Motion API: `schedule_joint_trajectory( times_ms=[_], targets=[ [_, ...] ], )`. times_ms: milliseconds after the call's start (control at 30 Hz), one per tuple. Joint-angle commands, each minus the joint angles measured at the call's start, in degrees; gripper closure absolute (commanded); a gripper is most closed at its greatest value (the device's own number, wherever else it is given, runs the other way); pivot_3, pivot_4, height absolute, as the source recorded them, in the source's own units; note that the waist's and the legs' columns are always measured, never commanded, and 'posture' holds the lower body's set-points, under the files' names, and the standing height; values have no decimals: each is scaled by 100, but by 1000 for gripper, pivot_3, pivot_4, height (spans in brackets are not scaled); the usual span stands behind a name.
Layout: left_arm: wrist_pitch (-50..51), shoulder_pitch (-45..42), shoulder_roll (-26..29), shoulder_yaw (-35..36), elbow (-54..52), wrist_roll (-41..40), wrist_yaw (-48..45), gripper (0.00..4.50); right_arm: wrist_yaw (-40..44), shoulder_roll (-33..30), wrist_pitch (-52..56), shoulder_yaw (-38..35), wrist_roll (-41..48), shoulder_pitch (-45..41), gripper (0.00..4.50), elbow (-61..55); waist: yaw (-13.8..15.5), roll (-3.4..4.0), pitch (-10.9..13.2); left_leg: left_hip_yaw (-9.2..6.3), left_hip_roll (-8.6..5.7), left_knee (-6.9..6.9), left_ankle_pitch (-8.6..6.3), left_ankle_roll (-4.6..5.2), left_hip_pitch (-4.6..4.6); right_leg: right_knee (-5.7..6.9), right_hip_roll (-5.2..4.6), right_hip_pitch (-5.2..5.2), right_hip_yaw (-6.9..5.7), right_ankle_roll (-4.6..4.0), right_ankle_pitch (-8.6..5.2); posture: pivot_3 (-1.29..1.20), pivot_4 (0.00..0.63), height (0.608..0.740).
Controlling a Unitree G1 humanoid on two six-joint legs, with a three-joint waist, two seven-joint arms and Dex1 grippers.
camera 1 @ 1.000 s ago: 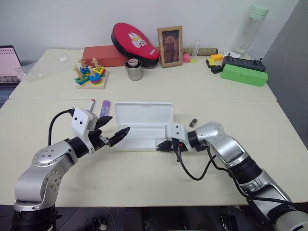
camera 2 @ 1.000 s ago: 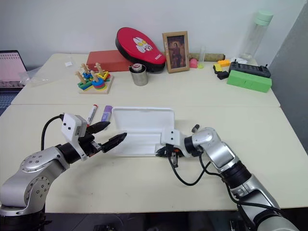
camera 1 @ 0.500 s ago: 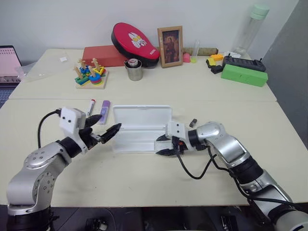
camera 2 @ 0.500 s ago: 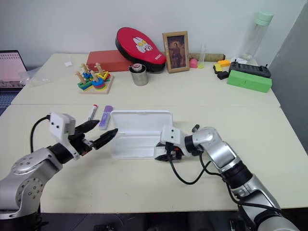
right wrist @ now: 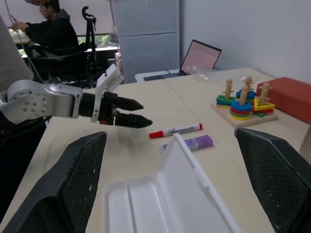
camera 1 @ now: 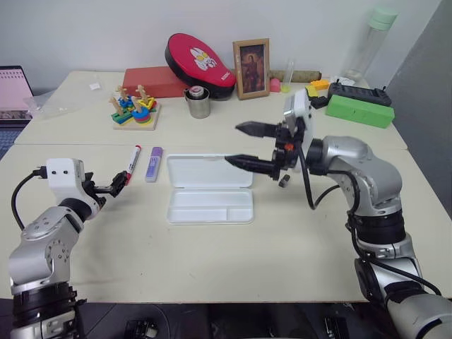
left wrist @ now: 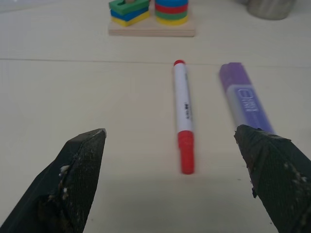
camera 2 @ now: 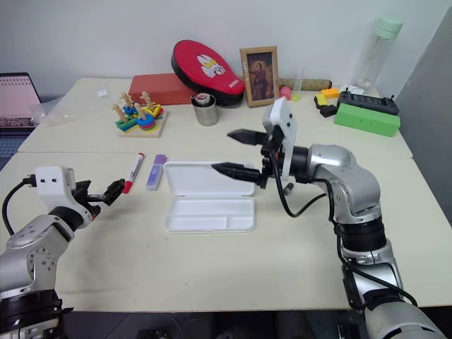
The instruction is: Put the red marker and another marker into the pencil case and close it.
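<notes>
The pencil case (camera 1: pixel 210 207) lies open in the middle of the near table, its lid (camera 1: pixel 210 171) tilted back on the far side. Left of it lie the red marker (camera 1: pixel 132 159) and another marker (camera 1: pixel 154 163), a purple one, side by side. My left gripper (camera 1: pixel 116 185) hovers low just in front of the red marker (left wrist: pixel 183 121), open and empty, with the purple marker (left wrist: pixel 245 102) near one fingertip. My right gripper (camera 1: pixel 244 145) is raised above the lid's right end, pointing left, open with nothing between its fingers (right wrist: pixel 73 179).
A small dark object (camera 1: pixel 284 181) lies right of the case. The far table holds a ring-stacking toy (camera 1: pixel 133 109), metal cup (camera 1: pixel 198 103), red box (camera 1: pixel 152 80), red oval zip case (camera 1: pixel 198 60), photo frame (camera 1: pixel 251 68), green box (camera 1: pixel 358 109) and bottle (camera 1: pixel 373 39). A person (right wrist: pixel 46 24) sits far behind.
My right gripper opened, left the case's front edge and rose above the lid. My left gripper drew back from the case to the left, in front of the markers.
</notes>
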Motion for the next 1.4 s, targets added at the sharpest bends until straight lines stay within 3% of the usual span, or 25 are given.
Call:
schedule_joint_trajectory(
  times_ms=[33, 400, 700, 1133, 1333, 1400],
  targets=[
    [-154, -302, 176, -219, 494, 252, -127, 0, -204, 33, -40, -117, 182, -147, 78, -146, -2, 0, 0, 0, 0, 0, 0, 0, -1, 1, 0, -1, 0, 0, 0, 0, 150, 740],
    [-437, -845, 211, -685, 1497, 548, -610, 0, -405, 36, -111, -142, 410, -167, 78, -234, -4, 0, 0, 0, 0, -1, 0, 0, 0, 15, 0, -7, 0, 0, 0, 0, 150, 740],
    [-696, -1120, 91, -789, 1869, 669, -643, 1434, -440, 12, -214, -70, 479, -218, 0, -175, -4, 0, 0, 0, 0, -1, 0, 0, -1, 16, 0, -7, -1, 0, 0, 0, 150, 740],
    [-932, -1116, -43, -766, 1989, 680, -591, 4060, -410, -47, -229, -67, 516, -236, 0, -159, -4, 0, 0, -1, 0, -1, 0, 0, 0, 16, 0, -7, -1, 0, 0, 0, 150, 740],
    [-1339, -1267, -57, -498, 2143, 710, -182, 4137, -321, -115, -245, -118, 561, -254, 0, -128, -3, 0, 0, -1, 0, -1, 0, 0, 0, 16, 0, -7, -1, 0, 0, 0, 150, 740],
    [-1764, -1496, -135, -176, 1680, 376, -192, 4137, -219, -251, -214, -241, 637, -320, 0, -77, -2, 0, 0, -1, 0, -1, 0, 0, -1, 16, 1, -7, -1, 0, 0, 0, 150, 740]
  ],
)
